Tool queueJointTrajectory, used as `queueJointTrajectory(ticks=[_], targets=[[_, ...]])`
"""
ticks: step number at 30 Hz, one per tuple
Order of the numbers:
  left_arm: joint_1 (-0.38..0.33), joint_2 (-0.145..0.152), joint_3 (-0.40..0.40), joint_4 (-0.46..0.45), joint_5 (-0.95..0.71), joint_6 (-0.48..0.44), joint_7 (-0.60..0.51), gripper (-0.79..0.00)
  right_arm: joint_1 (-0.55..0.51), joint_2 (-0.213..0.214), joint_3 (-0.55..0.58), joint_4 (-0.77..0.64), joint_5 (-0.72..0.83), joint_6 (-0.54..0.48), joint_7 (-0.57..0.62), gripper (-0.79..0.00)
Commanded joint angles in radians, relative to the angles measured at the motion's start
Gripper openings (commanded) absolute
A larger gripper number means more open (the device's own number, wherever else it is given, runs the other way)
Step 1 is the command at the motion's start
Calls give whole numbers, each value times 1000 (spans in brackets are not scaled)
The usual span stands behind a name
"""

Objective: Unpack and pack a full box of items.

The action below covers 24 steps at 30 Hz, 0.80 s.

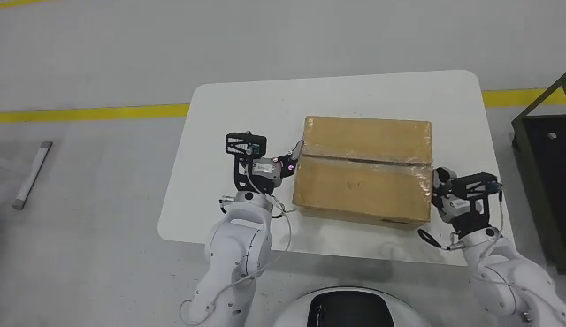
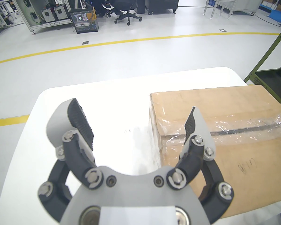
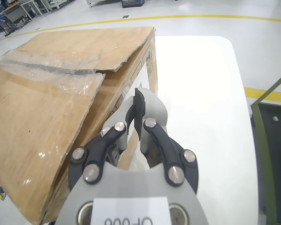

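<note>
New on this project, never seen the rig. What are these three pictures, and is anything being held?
It is a two-armed robot working at a white table. One picture looks down from a camera above the arms. The other two come from cameras on each wrist, so each shows its own gripper up close. On the table lies one cardboard box, with clear tape over its top seam. The left gripper is open at one end of the box. The right gripper is shut and empty, beside the other end. Nothing is held.
</note>
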Motion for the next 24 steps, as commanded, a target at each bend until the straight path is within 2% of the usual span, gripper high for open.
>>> queueJointTrajectory(ticks=[1,14,19,24], targets=[[0,0,0,0,0,0,0,0,16,-2,-15,7,-1,5,3,-785],[0,0,0,0,0,0,0,0,137,-15,-75,76,2,33,26,-785],[1,0,1,-1,0,-3,4,0,141,-16,-74,78,-11,31,25,-785],[-12,1,48,-9,-17,-117,17,0,89,-13,-18,28,-20,52,10,-785]])
